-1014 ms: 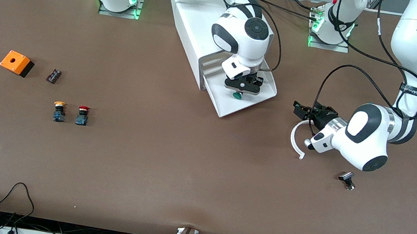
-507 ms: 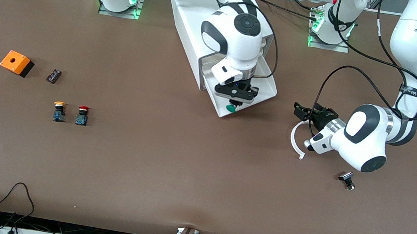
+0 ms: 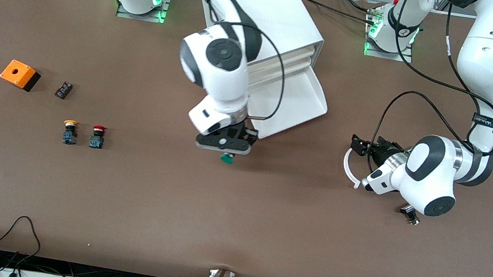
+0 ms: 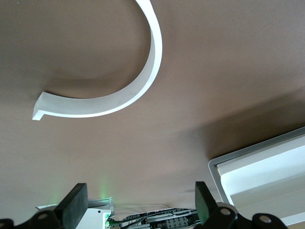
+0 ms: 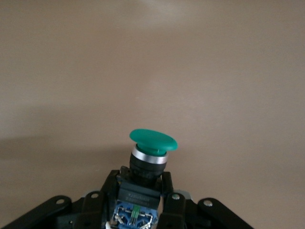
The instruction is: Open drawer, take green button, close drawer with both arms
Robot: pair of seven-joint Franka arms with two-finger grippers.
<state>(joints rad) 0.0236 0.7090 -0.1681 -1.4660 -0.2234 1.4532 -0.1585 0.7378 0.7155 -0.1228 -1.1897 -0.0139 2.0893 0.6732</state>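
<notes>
My right gripper [image 3: 227, 148] is shut on the button [image 3: 227, 157], green cap down, over bare brown table just off the open drawer's corner. In the right wrist view the green cap [image 5: 153, 140] and blue-black body sit between the fingers [image 5: 174, 200]. The drawer [image 3: 296, 104], the bottommost of the white cabinet [image 3: 268, 8], stands pulled out and shows nothing inside. My left gripper [image 3: 360, 145] is open, well above the table toward the left arm's end, beside a white curved plastic piece [image 3: 348, 167]. That piece [image 4: 138, 81] and the drawer's corner [image 4: 257, 167] show in the left wrist view.
A yellow-capped pushbutton [image 3: 69, 131] and a red-capped pushbutton [image 3: 97, 136] stand toward the right arm's end. An orange box [image 3: 19, 74] and a small dark block [image 3: 64, 89] lie farther from the camera there. A small black part [image 3: 410, 214] lies by the left arm's wrist.
My right gripper has lifted the green button out of the drawer and carried it toward the camera, past the drawer's edge, over the table. The left arm has shifted slightly.
</notes>
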